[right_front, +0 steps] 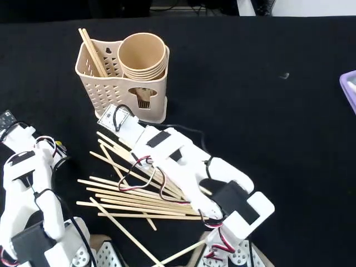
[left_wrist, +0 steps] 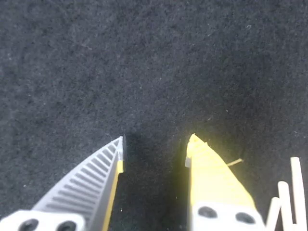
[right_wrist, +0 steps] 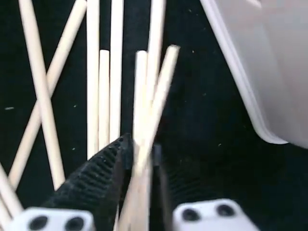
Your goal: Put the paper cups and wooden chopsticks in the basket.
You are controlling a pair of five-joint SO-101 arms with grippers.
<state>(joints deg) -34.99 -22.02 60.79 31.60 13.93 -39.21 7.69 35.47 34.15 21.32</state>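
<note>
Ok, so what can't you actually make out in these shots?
High view: the right arm covers part of the chopstick pile, so no full count.
High view: a purple thing is cut off by the edge.
Right wrist view: the right pincer is shut on chopsticks; blur hides how many.
Right wrist view: the basket is cut off by the edge.

I see tan cups (right_front: 142, 55) stacked upright in the beige basket (right_front: 105, 92), with two chopsticks (right_front: 92, 51) leaning beside them. Many more lie scattered in front.
</note>
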